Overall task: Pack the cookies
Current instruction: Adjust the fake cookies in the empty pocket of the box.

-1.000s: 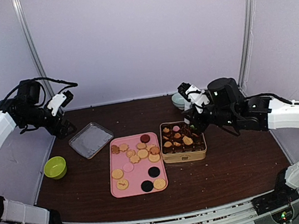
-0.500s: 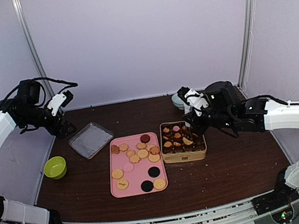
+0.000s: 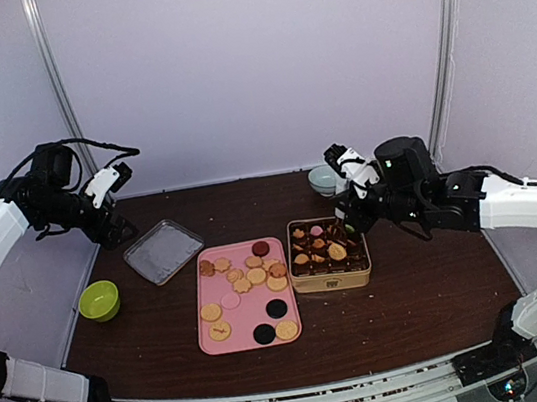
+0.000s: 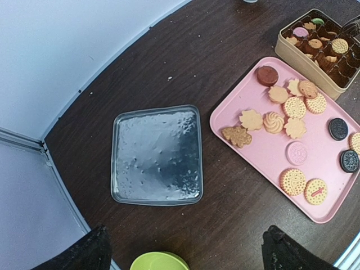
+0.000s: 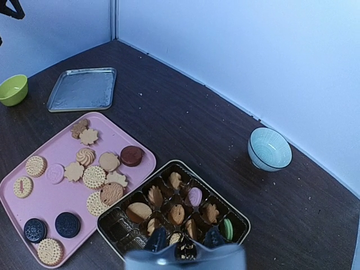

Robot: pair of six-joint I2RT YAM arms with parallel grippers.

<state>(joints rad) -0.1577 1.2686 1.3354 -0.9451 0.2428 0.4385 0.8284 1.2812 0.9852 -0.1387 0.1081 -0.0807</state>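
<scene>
Several cookies [image 3: 256, 276] lie loose on the pink tray [image 3: 246, 318], mostly tan, some black, one dark red. More cookies sit in the cells of the gold tin [image 3: 331, 283] to its right. My right gripper [image 3: 347, 220] hovers over the tin's far right side. In the right wrist view the right gripper [image 5: 185, 239] is nearly closed above the tin [image 5: 169, 163], with the tray cookies [image 5: 94, 176] to the left. My left gripper [image 3: 119, 228] is raised at the far left. In the left wrist view it [image 4: 188, 250] is wide open and empty, and the cookies [image 4: 273, 121] lie at the right.
A silver tray [image 3: 163, 250] lies left of the pink tray and below the left gripper [image 4: 157, 154]. A green bowl [image 3: 98, 300] stands at the left edge. A pale blue bowl [image 3: 323, 181] stands behind the tin [image 5: 270, 148]. Walls close the back and sides.
My right arm moved a little left over the tin, then back to the right. The left arm has not moved.
</scene>
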